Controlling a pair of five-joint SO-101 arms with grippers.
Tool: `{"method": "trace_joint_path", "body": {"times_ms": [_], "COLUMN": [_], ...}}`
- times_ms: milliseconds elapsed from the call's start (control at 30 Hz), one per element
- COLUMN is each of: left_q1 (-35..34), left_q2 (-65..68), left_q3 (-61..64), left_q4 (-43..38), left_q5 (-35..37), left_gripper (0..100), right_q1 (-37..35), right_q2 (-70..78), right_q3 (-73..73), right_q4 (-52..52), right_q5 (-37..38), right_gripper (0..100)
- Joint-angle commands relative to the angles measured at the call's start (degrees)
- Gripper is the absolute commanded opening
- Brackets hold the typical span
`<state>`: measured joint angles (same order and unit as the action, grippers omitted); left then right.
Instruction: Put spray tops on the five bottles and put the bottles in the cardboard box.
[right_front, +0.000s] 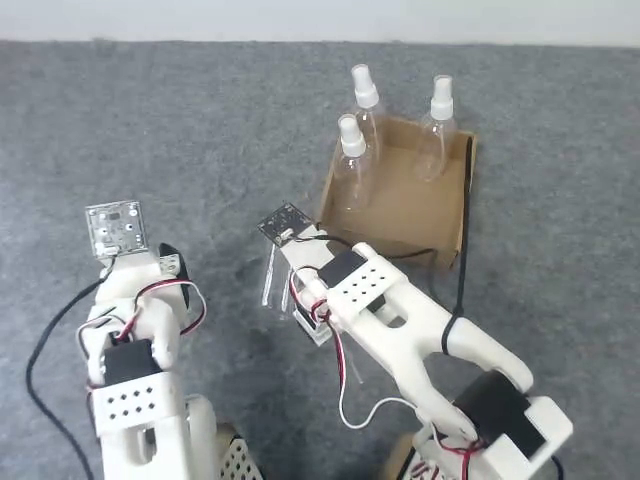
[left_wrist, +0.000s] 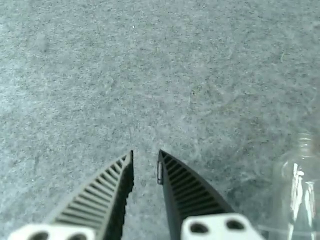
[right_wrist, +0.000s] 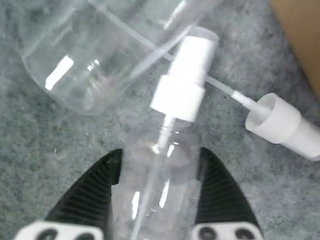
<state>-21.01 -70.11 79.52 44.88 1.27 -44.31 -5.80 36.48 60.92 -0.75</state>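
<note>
Left hand (left_wrist: 145, 154) open just a sliver, nothing in it, over bare carpet (left_wrist: 150, 60). Right hand (right_wrist: 161, 152) clamped on a capped bottle (right_wrist: 160, 190). A loose spray top (right_wrist: 280, 122) and a second bottle (right_wrist: 85, 55) lie just beyond it. Farther back, the cardboard box (right_front: 400, 205) holds three capped bottles (right_front: 352, 165), upright.

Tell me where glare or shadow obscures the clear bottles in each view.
Right wrist view: white highlights streak the capped bottle in the right hand and the open bottle beside it. Left wrist view: bright highlights on the bottle at the edge; the left hand casts hardly any shadow. High view: even light, soft shadows; boxed bottles look faint against the cardboard box.
</note>
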Motion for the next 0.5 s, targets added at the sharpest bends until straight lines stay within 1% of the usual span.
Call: {"method": "trace_joint_path", "body": {"times_ms": [0, 100, 200, 367, 467], "left_q1": [-0.26, -0.26, -0.26, -0.26, -0.26], "left_q2": [-0.62, -0.62, -0.62, -0.62, -0.62], "left_q3": [-0.31, -0.31, -0.31, -0.31, -0.31], "left_q4": [-1.41, -1.41, -1.41, -1.41, -1.41], "left_q5": [-0.18, -0.18, -0.18, -0.18, -0.18], "left_gripper": [8, 8, 8, 8, 8], "right_q1": [-0.04, 0.04, 0.04, 0.04, 0.04], "right_q2": [-1.36, -1.45, -1.89, -8.31, -12.35], "right_q3": [-1.14, -1.49, -3.43, -3.52, -1.85], "right_q4": [0.75, 1.45, 4.53, 5.93, 5.76], "right_q5": [0.79, 0.79, 0.7, 0.7, 0.7], "right_gripper": [2.6, 2.6, 2.6, 2.6, 0.3]}}
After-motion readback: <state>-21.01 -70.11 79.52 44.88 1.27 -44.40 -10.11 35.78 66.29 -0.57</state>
